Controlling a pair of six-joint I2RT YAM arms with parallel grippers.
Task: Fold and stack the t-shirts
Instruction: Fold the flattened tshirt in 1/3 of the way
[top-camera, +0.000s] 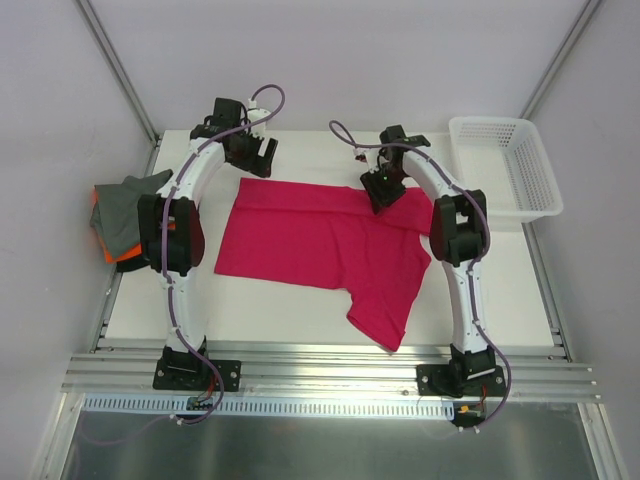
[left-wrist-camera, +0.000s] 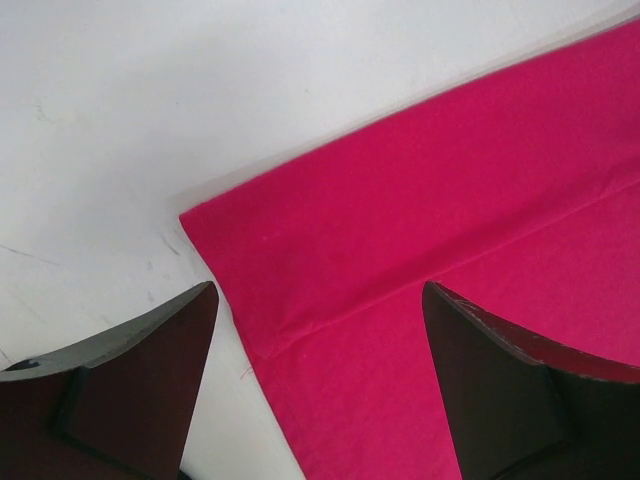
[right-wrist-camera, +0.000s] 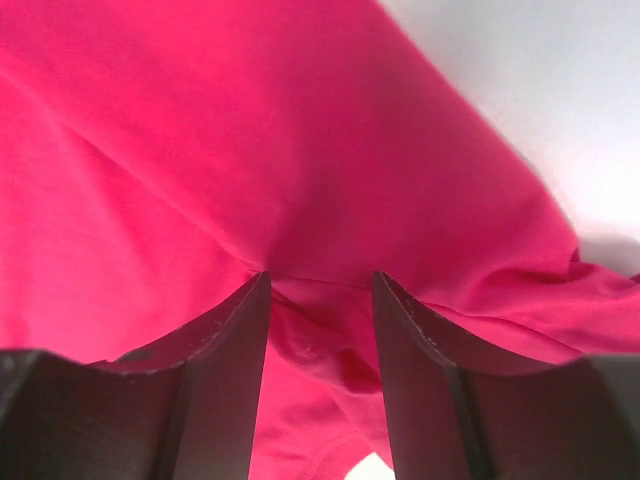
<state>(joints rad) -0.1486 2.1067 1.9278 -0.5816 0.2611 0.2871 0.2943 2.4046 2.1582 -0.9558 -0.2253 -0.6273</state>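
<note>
Pink tee hem btwn spread L jaws.

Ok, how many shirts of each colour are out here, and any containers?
Pink shirt: 1
Grey shirt: 1
Orange shirt: 1
White basket: 1
Total: 4

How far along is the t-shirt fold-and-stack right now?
Done: pink t-shirt apparently folded once along its far edge; crease shows in left wrist view. In hand: nothing gripped; left end effector open above its far-left corner, right end effector closing on bunched cloth. Left: sleeve and hem splayed; grey shirt and orange shirt heaped at far left, no stack.
</note>
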